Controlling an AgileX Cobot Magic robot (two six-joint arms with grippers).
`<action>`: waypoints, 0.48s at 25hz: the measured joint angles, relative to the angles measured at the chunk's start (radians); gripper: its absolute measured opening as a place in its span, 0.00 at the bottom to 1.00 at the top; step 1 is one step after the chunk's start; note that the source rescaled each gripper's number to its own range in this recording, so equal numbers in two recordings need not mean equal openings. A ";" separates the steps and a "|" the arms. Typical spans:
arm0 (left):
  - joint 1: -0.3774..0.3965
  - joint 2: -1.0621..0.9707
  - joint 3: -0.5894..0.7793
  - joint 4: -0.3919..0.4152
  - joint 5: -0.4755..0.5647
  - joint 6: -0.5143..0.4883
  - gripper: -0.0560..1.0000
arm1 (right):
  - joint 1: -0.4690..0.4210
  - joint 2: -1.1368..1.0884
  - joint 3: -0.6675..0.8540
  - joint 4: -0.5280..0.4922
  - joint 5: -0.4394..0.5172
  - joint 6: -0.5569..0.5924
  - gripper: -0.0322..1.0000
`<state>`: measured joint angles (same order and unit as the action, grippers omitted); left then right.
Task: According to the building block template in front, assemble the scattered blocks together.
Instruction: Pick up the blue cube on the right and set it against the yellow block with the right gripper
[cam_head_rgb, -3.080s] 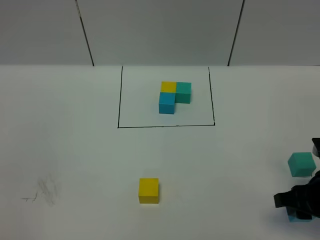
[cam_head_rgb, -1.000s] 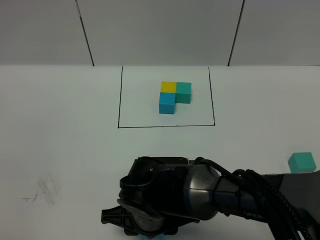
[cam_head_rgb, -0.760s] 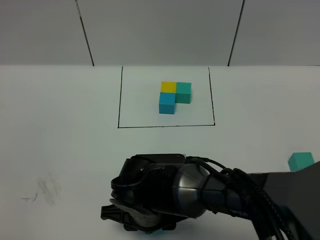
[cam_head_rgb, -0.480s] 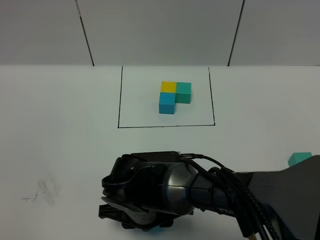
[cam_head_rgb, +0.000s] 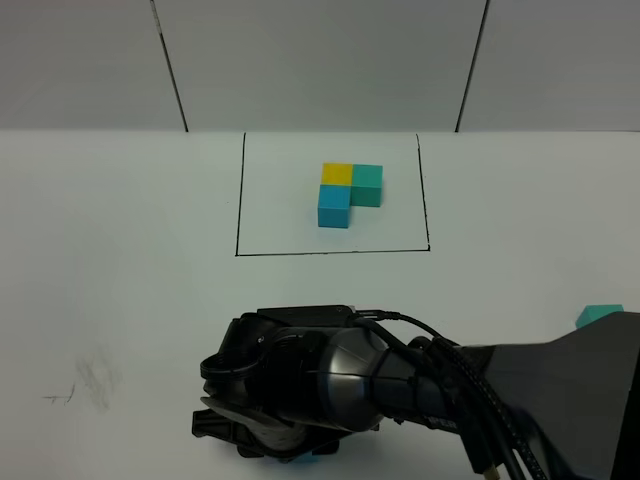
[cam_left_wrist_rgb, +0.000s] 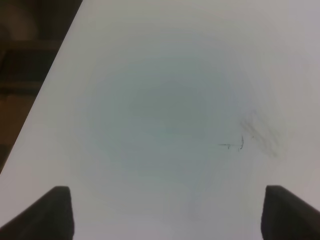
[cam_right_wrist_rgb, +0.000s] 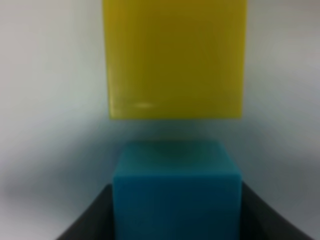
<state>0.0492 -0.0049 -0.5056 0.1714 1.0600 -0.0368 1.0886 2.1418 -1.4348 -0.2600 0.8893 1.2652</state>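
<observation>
The building block template (cam_head_rgb: 348, 195), a yellow, teal-green and sky-blue L inside a black drawn rectangle, sits at the table's far middle. My right gripper (cam_head_rgb: 290, 450) reaches across to the front middle and is shut on the sky-blue cube (cam_right_wrist_rgb: 176, 195); only a sliver of that cube (cam_head_rgb: 306, 458) shows in the exterior view. In the right wrist view the yellow cube (cam_right_wrist_rgb: 175, 57) lies just beyond the held cube, with a narrow shadowed gap between them. The arm hides the yellow cube in the exterior view. The teal-green cube (cam_head_rgb: 597, 314) sits at the right edge, partly hidden. My left gripper (cam_left_wrist_rgb: 172, 215) is open over bare table.
A faint pencil scribble (cam_head_rgb: 88, 382) marks the table at the front left and also shows in the left wrist view (cam_left_wrist_rgb: 250, 137). The table's edge (cam_left_wrist_rgb: 50, 85) with dark floor beyond runs beside the left gripper. The right arm's bulk (cam_head_rgb: 560, 400) covers the front right.
My right arm swept from the right edge to the front middle with the sky-blue cube, covering the yellow cube. In the last second it edged slightly left and lower.
</observation>
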 joint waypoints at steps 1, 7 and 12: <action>0.000 0.000 0.000 0.000 0.000 0.000 0.69 | 0.000 0.000 0.000 -0.005 -0.009 0.000 0.24; 0.000 0.000 0.000 0.000 0.000 0.000 0.69 | 0.000 0.000 0.000 -0.014 -0.025 0.003 0.24; 0.000 0.000 0.000 0.000 0.000 0.000 0.69 | 0.000 0.002 0.000 -0.035 -0.026 0.029 0.24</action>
<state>0.0492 -0.0049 -0.5056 0.1714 1.0600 -0.0368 1.0886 2.1437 -1.4348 -0.2953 0.8629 1.2946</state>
